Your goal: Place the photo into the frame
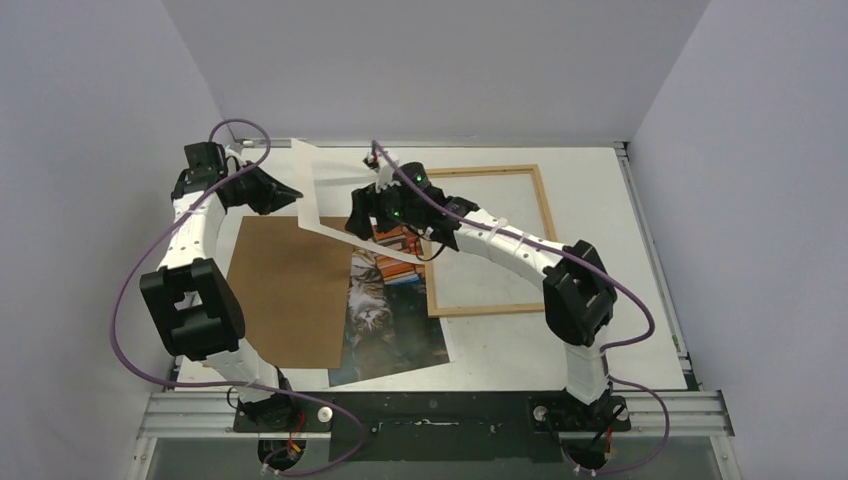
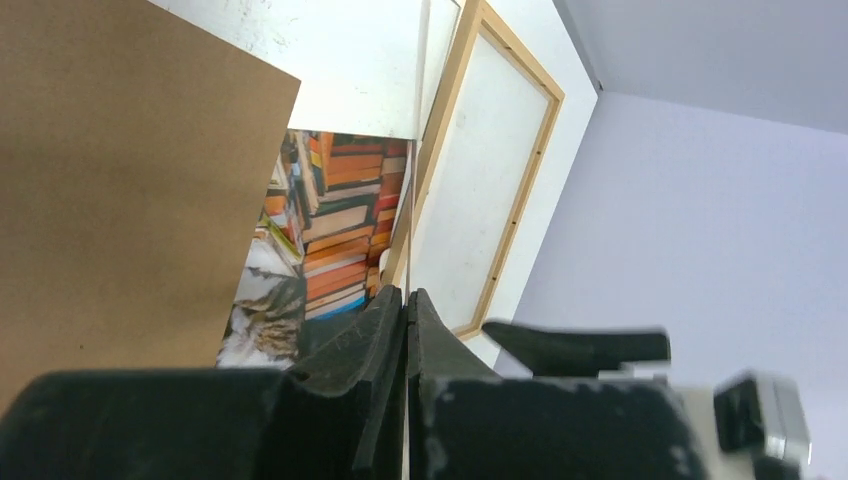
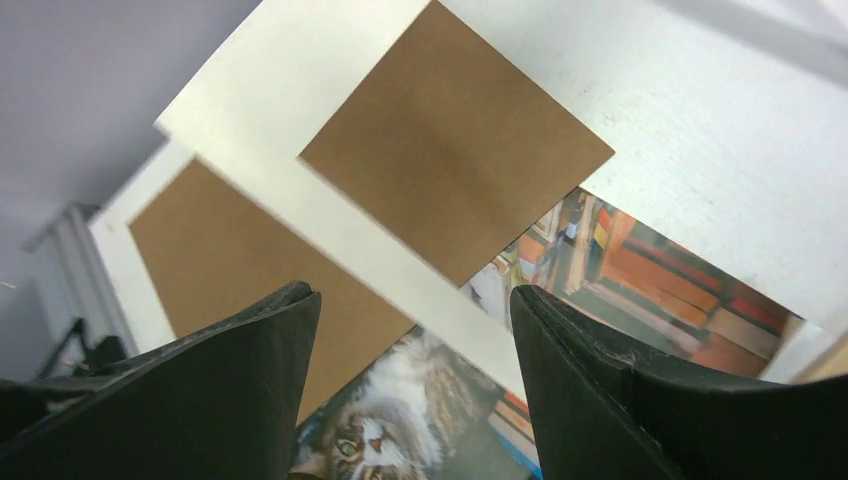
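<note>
So the left gripper (image 2: 406, 300) is pinching the white mat (image 1: 330, 185) up over the photo (image 1: 385, 320), right gripper (image 3: 415, 370) spread open, presumably clearing a path to the frame (image 1: 495, 170).

Plain pale-lavender matte walls (image 1: 430, 60) close in the back and both sides of a flat white rectangular tabletop (image 1: 600, 340), faintly scuffed, evenly lit with soft shadows; a silver aluminium rail (image 1: 670, 412) runs along its near edge

Left fingers (image 2: 378, 345) pressed together; right fingers (image 3: 600, 400) spread.
</note>
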You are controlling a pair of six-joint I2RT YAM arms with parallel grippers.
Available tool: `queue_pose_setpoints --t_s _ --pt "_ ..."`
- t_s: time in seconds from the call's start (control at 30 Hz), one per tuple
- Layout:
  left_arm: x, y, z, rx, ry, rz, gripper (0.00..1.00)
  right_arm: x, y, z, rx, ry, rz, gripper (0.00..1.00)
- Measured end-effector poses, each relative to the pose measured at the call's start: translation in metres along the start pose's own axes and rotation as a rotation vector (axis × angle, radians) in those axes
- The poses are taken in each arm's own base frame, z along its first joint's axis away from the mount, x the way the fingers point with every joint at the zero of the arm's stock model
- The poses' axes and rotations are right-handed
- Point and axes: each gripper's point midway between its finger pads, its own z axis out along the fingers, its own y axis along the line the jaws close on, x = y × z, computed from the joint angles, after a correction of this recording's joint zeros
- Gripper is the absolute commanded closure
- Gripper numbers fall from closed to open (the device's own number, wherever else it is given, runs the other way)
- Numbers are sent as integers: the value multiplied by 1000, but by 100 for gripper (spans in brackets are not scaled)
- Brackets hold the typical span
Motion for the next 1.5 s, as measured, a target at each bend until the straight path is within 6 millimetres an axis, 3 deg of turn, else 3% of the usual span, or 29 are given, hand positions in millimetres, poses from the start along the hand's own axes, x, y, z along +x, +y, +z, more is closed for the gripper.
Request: queue_pose_setpoints --t_s 0.1,0.27,0.37,0.53,0.7,0.8,0.9,1.03,1.17,1.37,1.5 --pt "-1 -10 -13 -22 -23 1 100 6 33 -5 43 -29 -221 28" --pt "3 -15 -24 -44 -34 -34 100 52 72 2 95 9 -532 28" --pt "5 -14 -24 -59 -28 -69 100 62 61 6 179 5 -618 28" --pt "8 -14 -27 -68 -28 -96 100 47 15 6 397 -61 -671 29" --pt "9 -17 -30 -64 -34 -100 100 33 -5 5 486 -112 -716 32" --pt "9 -17 -30 -66 -31 -104 100 29 -2 10 485 -140 -748 42" --pt "10 -16 -31 -70 -28 -108 100 35 -1 15 483 -147 -781 69" --pt "11 -18 -33 -76 -27 -108 100 35 1 16 515 -157 -818 89" --pt "8 -23 -37 -75 -35 -98 81 27 11 12 550 -196 -860 100" --pt "-6 -42 -51 -43 -88 -51 33 25 21 8 573 -211 -904 100" --pt "-17 -62 -68 -9 -137 -2 25 18 27 8 566 -224 -901 100"
